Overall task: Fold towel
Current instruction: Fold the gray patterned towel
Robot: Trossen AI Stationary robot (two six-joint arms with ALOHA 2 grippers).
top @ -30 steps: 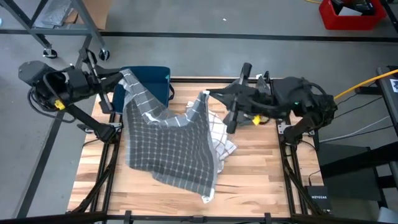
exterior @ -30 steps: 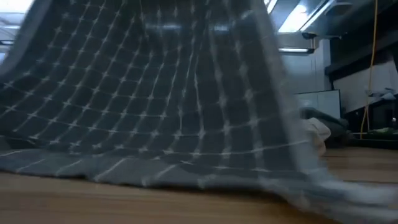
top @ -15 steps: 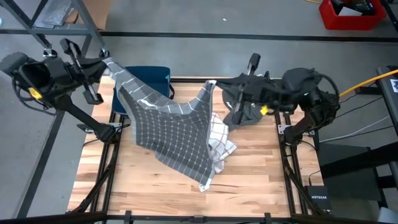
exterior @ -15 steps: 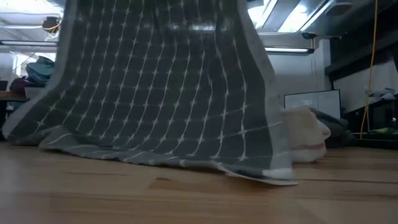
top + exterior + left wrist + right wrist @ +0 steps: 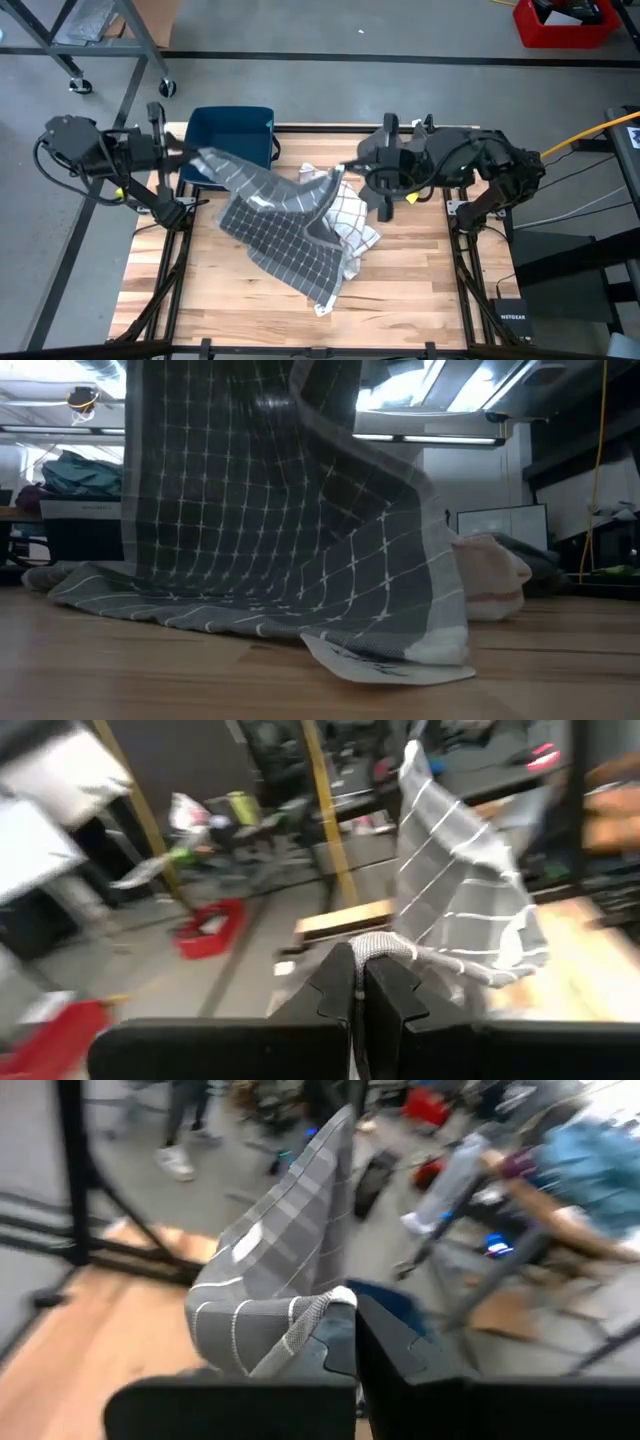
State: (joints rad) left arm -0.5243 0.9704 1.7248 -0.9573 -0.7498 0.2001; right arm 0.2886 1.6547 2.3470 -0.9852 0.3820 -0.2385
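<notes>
A grey towel with a white grid (image 5: 285, 235) hangs between my two grippers, and its lower end (image 5: 385, 650) lies on the wooden table with one corner turned up. My left gripper (image 5: 188, 157) is at the table's far left, shut on one upper corner. My right gripper (image 5: 345, 172) is at the far middle, shut on the other upper corner. The towel (image 5: 450, 910) shows beyond the shut fingers in the left wrist view, and the towel (image 5: 285, 1260) does likewise in the right wrist view. My left gripper pinches the towel's upper corner by its hemmed edge (image 5: 378, 948) between the two shut fingers, coming level from the table's left. The cloth hangs slack away from the hold down to the table. My right gripper pinches the other upper corner at its hem (image 5: 318, 1306) between the shut fingers, coming level from the table's right. The cloth bunches beside the fingers and sags down toward the table.
A white checked cloth (image 5: 358, 222) lies crumpled on the table under and to the right of the grey towel. A blue bin (image 5: 240, 132) stands at the far left edge. A pale bundle (image 5: 492, 575) shows behind the towel. Bare wood (image 5: 220, 300) lies toward the near edge.
Both grippers kept hold of the towel. The left one swung up and out past the table's far left corner, then came back down toward the table. The towel was drawn toward the far edge; it now sags slack and narrower, its near corner flipped over.
</notes>
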